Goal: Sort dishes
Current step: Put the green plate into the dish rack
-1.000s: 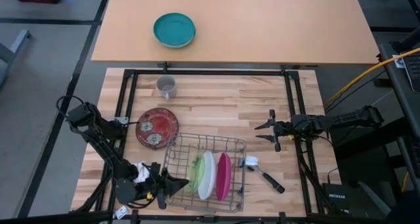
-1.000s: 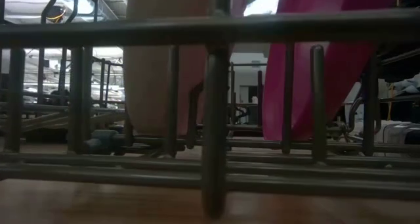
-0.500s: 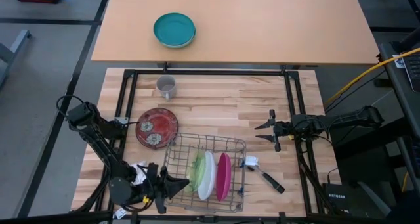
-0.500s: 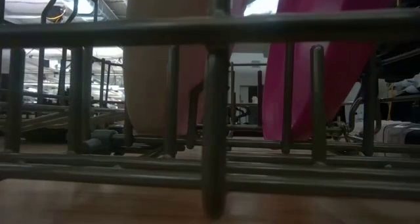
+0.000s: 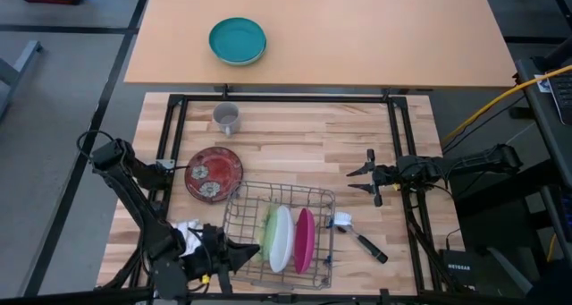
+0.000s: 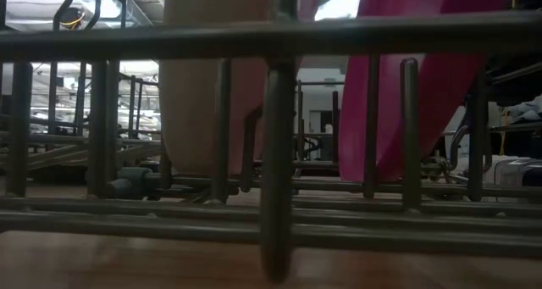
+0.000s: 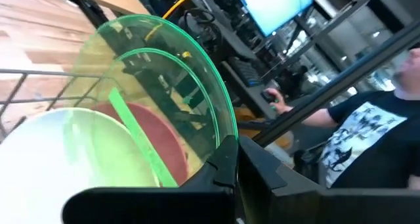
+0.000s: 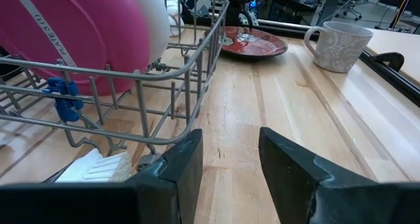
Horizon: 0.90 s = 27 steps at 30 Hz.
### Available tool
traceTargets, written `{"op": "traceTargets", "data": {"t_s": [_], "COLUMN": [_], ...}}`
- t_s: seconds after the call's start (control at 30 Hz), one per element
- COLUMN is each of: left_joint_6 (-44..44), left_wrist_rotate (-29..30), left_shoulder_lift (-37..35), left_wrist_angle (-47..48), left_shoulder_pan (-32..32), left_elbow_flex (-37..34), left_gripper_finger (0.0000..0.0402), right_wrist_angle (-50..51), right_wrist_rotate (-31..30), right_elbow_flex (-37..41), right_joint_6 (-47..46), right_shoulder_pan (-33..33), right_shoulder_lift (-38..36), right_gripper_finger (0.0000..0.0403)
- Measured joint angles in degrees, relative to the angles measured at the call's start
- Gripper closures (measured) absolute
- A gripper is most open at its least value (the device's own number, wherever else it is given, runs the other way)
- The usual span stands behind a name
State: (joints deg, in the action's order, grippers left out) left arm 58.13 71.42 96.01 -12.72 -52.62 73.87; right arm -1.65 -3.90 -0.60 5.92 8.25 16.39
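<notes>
A wire rack [image 5: 277, 238] near the table's front holds two plates on edge: white [image 5: 282, 238] and magenta [image 5: 305, 240]. The dark red plate [image 5: 214, 173] lies flat on the table, left of and behind the rack. My left gripper [image 5: 248, 250] is at the rack's left side, shut on the green plate [image 7: 164, 99]. My right gripper [image 5: 368, 178] hangs open and empty to the right of the rack, and its wrist view [image 8: 230, 165] shows the magenta plate [image 8: 79, 33] and the red plate [image 8: 252, 43]. My left gripper pinches the green plate's rim [image 7: 226, 135] between its two fingers. The fingers come about level from the table's left. The plate is held up above the rack, beside the white plate [image 7: 65, 152].
A grey mug [image 5: 227, 118] stands behind the red plate. A dish brush [image 5: 357, 236] lies right of the rack. A teal bowl [image 5: 238, 40] sits on the far table. A person [image 7: 361, 145] shows beyond the table in the left wrist view.
My left arm's wrist and forearm have risen, while its fingers have stayed at the green plate's left rim. The white and magenta plates remain standing in the rack.
</notes>
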Motion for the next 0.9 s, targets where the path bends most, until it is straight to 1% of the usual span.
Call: {"op": "traceTargets", "data": {"t_s": [0.1, 0.2, 0.3, 0.43, 0.53, 0.6, 0.8, 0.9], "left_joint_6": [2.46, 5.40, 10.31, 16.55, 19.50, 21.67, 31.28, 34.54], "left_wrist_rotate": [-0.33, -1.98, -6.07, -12.28, -15.06, -15.46, -15.60, -15.68], "left_shoulder_lift": [0.00, 0.00, 0.00, 0.00, 0.00, 0.00, 0.46, 0.99], "left_wrist_angle": [5.39, 10.29, 16.30, 26.91, 33.19, 34.68, 34.93, 35.05], "left_shoulder_pan": [0.50, 1.09, 2.11, 4.00, 5.28, 5.90, 6.31, 6.27], "left_elbow_flex": [1.33, 1.87, 2.74, 4.79, 6.54, 6.79, 6.84, 6.84], "left_gripper_finger": [0.0401, 0.0401, 0.0401, 0.0401, 0.0401, 0.0401, 0.0401, 0.0401], "right_wrist_angle": [0.00, 0.00, 0.00, 0.00, 0.00, 0.00, 0.01, 0.02], "right_wrist_rotate": [0.00, 0.00, 0.00, 0.00, 0.01, 0.02, 0.02, 0.03], "right_elbow_flex": [0.00, 0.00, 0.00, 0.00, 0.00, 0.00, 0.00, 0.00], "right_joint_6": [-0.07, -0.10, -0.10, -0.10, -0.10, -0.10, -0.07, -0.05], "right_shoulder_pan": [0.00, 0.00, 0.00, -0.02, -0.01, 0.00, -0.01, -0.01], "right_shoulder_lift": [-0.01, -0.01, -0.01, 0.01, 0.01, 0.00, -0.01, -0.01], "right_gripper_finger": [0.0249, 0.0249, 0.0249, 0.0249, 0.0249, 0.0249, 0.0249, 0.0249]}}
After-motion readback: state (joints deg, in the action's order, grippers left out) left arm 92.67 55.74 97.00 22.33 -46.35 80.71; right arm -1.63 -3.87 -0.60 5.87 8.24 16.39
